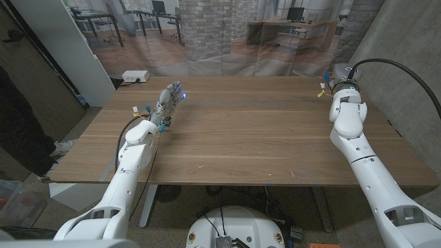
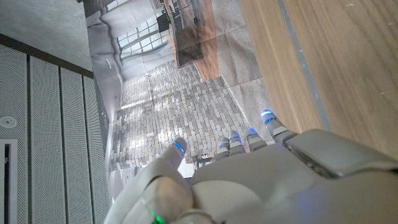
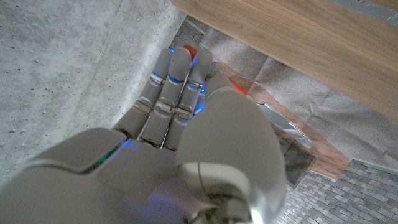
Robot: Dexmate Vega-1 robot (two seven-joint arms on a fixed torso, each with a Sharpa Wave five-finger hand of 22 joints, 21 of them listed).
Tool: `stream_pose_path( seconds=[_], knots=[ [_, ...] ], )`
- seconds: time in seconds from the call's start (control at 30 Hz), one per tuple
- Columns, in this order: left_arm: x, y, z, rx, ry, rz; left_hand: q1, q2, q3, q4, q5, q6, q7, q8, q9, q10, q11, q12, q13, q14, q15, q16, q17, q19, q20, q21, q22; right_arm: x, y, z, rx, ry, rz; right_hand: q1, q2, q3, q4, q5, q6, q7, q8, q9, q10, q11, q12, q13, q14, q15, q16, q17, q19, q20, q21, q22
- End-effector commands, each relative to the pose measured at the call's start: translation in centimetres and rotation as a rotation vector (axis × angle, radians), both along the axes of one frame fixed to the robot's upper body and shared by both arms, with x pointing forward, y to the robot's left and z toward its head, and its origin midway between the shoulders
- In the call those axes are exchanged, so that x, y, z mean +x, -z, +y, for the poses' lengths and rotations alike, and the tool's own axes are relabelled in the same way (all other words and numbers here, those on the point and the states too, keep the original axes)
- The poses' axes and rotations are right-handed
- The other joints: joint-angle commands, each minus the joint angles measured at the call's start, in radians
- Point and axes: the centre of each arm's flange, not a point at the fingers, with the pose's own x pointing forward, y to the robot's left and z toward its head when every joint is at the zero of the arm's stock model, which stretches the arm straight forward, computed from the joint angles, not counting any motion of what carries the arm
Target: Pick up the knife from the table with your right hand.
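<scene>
The knife (image 3: 281, 126) has a red-orange handle and a serrated silver blade. In the right wrist view my right hand (image 3: 186, 124) grips the handle between thumb and fingers, and the blade juts out past the thumb. In the head view my right hand (image 1: 342, 74) is raised over the far right corner of the wooden table (image 1: 262, 131), and the knife is too small to make out there. My left hand (image 1: 169, 100) hovers over the far left part of the table. Its fingers (image 2: 249, 138) are apart and hold nothing.
A concrete wall (image 1: 406, 62) stands close along the table's right side. A white box (image 1: 136, 76) lies on the far left corner. A white panel (image 1: 62, 41) and a dark-clothed person's leg (image 1: 21, 131) are at the left.
</scene>
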Motion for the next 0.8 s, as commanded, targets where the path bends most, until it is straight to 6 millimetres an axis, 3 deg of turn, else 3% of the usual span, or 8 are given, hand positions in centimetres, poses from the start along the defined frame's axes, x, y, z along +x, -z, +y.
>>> stream_pose_path(
  seconds=[0.03, 0.8],
  knots=[
    [0.6, -0.5, 0.6, 0.011, 0.016, 0.001, -0.007, 0.041, -0.002, 0.002, 0.007, 0.001, 0.004, 0.002, 0.004, -0.002, 0.002, 0.002, 0.005, -0.006, 0.003, 0.001, 0.001, 0.001, 0.001, -0.003, 0.005, -0.4, -0.4, 0.4, -0.009, 0.012, -0.061, 0.02, 0.025, -0.004, -0.001, 0.004, 0.146, 0.007, 0.001, 0.18, 0.001, -0.001, 0.002, 0.003, 0.003, -0.086, -0.006, 0.003, -0.005, -0.068, 0.01, 0.001],
    [2.5, -1.4, 2.2, 0.068, 0.074, 0.017, -0.007, 0.042, -0.003, 0.002, 0.007, 0.0, 0.005, 0.001, 0.004, -0.003, 0.003, 0.002, 0.005, -0.008, 0.003, 0.0, 0.001, 0.002, 0.001, -0.006, 0.006, -0.1, -0.4, 1.8, -0.025, 0.047, -0.16, 0.024, 0.026, -0.009, 0.001, 0.005, 0.15, 0.002, -0.008, 0.184, 0.0, -0.003, -0.001, 0.006, 0.005, -0.086, -0.011, 0.006, -0.016, -0.07, 0.039, -0.006]
  ],
)
